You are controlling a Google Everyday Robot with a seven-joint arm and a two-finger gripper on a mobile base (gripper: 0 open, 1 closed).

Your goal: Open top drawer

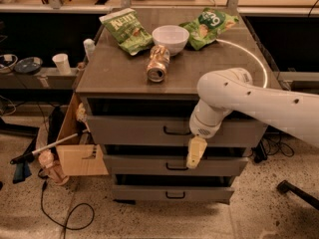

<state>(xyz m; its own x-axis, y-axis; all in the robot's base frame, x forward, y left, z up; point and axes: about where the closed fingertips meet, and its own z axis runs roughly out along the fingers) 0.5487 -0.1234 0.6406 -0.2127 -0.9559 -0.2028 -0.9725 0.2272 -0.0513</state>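
The top drawer [129, 131] is the widest grey metal front, just under the brown cabinet top, with a small dark loop handle [177, 132] at its centre. A dark gap shows above its front. Two shallower grey drawers [144, 164] [149, 192] sit below it. My gripper [196, 153] hangs pale yellow from the white arm [234, 96], pointing down. It is just right of and below the top drawer's handle, in front of the drawer's lower edge, and is not on the handle.
On the cabinet top lie two green chip bags [125, 30] [209, 25], a white bowl [170, 36] and a tipped can [158, 63]. A cardboard box [79, 156] stands at the left side, and a black cable [65, 215] lies on the floor.
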